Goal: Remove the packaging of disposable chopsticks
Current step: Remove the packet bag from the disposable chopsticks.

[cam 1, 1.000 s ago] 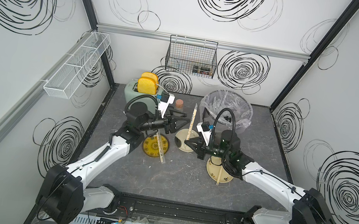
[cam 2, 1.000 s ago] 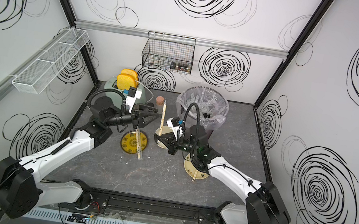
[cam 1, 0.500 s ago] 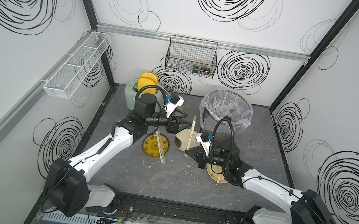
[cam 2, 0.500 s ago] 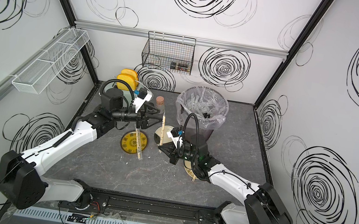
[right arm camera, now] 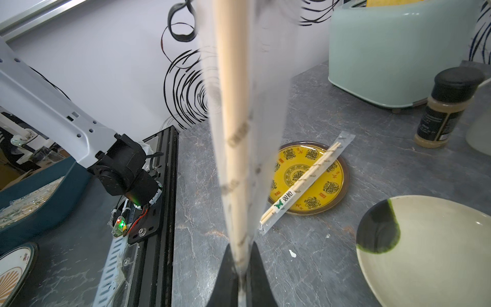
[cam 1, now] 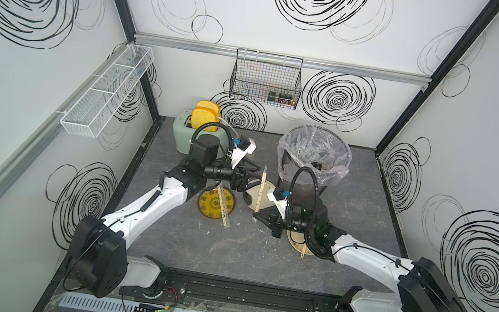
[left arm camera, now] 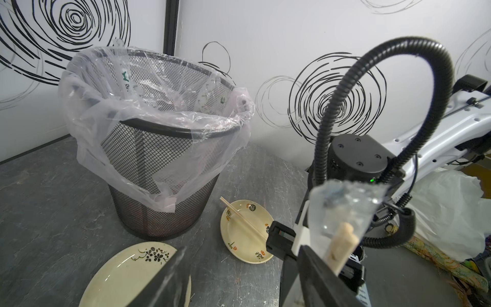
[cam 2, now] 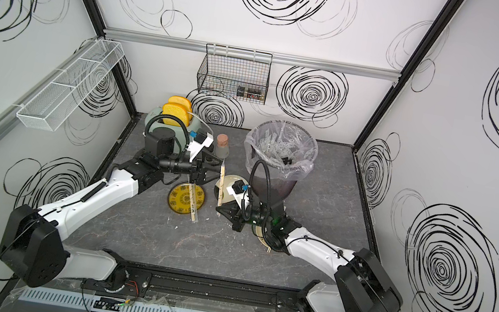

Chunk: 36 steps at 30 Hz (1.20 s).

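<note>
A pair of disposable chopsticks (cam 1: 259, 192) in its clear sleeve (left arm camera: 345, 202) stands almost upright above the worktop (cam 1: 225, 255), between the two arms. The right gripper (right arm camera: 240, 276) is clenched on the lower end, pinching plastic and wood together. In the right wrist view the pale sticks run up from the jaws inside the printed sleeve. The left gripper (cam 1: 250, 173) sits level with the upper end, its jaws spread apart and grasping nothing. In the left wrist view the crumpled sleeve top and the stick tips show just beside one finger (left arm camera: 313, 271); whether they touch cannot be told.

A second wrapped pair (right arm camera: 305, 183) lies slantwise across a yellow plate (right arm camera: 329, 191), both ends overhanging the rim. A bare pair (left arm camera: 243, 220) lies across a small cream plate (left arm camera: 239, 247), which sits beneath the right arm in both top views. A larger cream plate with a dark patch (right arm camera: 425, 252) lies on the worktop just behind the held pair.

Farther back stands a black mesh bin (left arm camera: 148, 220) lined with a clear bag, with printed plastic strips (left arm camera: 125, 79) inside it. A mint-green toaster (cam 1: 182, 134) holding yellow slices stands in the back corner on the left arm's side, and a dark-capped spice jar (right arm camera: 449, 106) stands near it.
</note>
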Tool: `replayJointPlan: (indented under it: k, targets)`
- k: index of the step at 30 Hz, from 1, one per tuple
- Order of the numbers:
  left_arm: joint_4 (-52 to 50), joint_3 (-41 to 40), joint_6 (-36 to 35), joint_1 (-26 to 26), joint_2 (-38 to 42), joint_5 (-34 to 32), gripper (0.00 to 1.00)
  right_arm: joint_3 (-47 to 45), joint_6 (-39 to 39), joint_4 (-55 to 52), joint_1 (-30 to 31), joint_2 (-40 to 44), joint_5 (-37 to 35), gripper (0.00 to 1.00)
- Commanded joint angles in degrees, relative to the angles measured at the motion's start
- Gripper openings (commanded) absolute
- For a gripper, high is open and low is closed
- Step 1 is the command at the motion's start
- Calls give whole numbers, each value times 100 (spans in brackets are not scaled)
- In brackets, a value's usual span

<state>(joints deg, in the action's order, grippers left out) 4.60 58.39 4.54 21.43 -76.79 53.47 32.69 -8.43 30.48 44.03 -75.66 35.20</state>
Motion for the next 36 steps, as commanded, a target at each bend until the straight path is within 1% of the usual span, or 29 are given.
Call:
replayJointPlan:
  k: [1, 7, 12, 17, 22, 27, 30, 36]
  targets:
    - [208, -20, -59, 70, -36, 286, 66, 111, 82, 141, 35, -29, 9, 0]
    - [174, 3, -50, 64, -39, 295, 59, 106, 77, 134, 47, -28, -28, 0]
    - [111, 6, -93, -159, 98, 190, 63, 89, 34, 110, 14, 16, -238, 0]
    - [112, -3, -142, -355, 201, 314, 65, 76, -85, 129, -86, 17, -333, 0]
    - [174, -38, -198, -290, 225, 601, 69, 36, -163, 167, -177, 42, -400, 0]
    - [652, -199, 60, -93, 248, 835, 70, 53, -176, 178, -193, -25, -344, 0]
    - [957, -271, 374, 9, 159, 857, 69, 63, -167, 195, -168, -54, -303, 0]
    - [866, -218, 431, 160, -12, 674, 65, 102, -68, 128, -84, -98, -336, 0]
